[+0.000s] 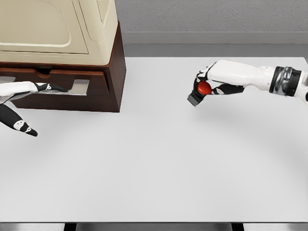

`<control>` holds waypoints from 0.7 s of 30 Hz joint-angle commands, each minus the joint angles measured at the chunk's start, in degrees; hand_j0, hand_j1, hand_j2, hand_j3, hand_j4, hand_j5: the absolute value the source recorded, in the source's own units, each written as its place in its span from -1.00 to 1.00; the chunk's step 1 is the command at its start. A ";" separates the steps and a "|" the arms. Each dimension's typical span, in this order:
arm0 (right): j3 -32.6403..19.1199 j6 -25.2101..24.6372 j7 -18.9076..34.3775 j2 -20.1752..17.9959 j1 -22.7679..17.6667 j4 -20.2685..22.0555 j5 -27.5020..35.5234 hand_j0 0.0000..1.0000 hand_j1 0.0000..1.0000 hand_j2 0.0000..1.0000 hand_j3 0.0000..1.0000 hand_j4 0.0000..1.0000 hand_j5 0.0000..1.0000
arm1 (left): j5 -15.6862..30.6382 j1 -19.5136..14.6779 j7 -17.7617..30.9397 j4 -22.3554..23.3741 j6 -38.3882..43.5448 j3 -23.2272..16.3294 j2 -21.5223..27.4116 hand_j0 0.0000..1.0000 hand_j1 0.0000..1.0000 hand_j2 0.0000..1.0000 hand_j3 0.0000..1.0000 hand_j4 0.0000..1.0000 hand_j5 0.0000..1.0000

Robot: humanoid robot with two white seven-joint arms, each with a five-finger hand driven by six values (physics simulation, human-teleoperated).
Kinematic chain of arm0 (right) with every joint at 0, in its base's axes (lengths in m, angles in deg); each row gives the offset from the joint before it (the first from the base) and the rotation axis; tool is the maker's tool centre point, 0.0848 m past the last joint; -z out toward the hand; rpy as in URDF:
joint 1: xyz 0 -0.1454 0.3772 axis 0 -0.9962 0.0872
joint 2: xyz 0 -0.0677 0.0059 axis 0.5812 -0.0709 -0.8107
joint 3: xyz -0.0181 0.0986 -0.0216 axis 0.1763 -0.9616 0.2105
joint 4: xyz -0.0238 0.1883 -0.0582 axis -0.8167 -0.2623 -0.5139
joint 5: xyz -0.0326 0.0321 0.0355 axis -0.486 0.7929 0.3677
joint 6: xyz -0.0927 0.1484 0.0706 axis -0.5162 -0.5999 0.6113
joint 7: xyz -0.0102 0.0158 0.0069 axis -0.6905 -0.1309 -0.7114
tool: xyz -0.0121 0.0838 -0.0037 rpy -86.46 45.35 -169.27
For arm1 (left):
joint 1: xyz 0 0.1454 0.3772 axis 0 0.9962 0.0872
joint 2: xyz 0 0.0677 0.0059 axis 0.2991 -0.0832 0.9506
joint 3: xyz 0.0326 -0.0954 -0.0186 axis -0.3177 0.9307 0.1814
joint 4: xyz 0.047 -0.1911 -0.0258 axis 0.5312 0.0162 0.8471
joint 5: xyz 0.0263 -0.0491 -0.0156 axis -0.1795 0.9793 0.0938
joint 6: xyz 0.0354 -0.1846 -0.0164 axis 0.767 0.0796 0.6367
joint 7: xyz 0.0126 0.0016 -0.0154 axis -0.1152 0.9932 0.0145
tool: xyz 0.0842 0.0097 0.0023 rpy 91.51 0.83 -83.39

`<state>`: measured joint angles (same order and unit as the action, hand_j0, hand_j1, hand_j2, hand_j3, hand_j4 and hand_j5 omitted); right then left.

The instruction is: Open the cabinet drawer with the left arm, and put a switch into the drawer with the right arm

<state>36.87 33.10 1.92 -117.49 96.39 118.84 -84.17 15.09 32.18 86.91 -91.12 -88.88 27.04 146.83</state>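
At the upper left of the frame a cream-topped cabinet (62, 29) stands on the white tabletop (159, 159), its dark brown drawer (72, 86) bearing a silver handle. The left hand (24, 103) sits at the left edge, fingers spread, one reaching to the handle. At the right, the right hand (211, 82) grips a switch (201, 91) with a red button above the tabletop.
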 commanded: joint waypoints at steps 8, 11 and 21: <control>5.73 -0.97 -0.02 1.68 4.48 0.03 0.38 -0.06 -0.06 -0.06 -0.06 -0.06 -0.06 | 3.97 0.43 0.05 -0.16 -0.22 -0.01 2.74 1.00 1.00 1.00 1.00 1.00 1.00; 7.92 -1.59 -0.02 2.29 6.68 0.29 0.38 -0.07 -0.07 -0.07 -0.07 -0.07 -0.07 | 5.03 1.13 0.05 -0.16 -0.22 0.08 2.65 1.00 1.00 1.00 1.00 1.00 1.00; 11.70 -4.66 -0.02 3.96 11.25 3.72 0.47 -0.08 -0.08 -0.08 -0.08 -0.08 -0.08 | 11.44 2.10 0.05 -0.07 -0.13 -0.01 2.74 1.00 1.00 1.00 1.00 1.00 1.00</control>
<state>48.04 29.21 1.93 -114.20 107.90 121.80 -84.07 24.21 34.30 86.87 -91.14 -89.04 26.98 149.50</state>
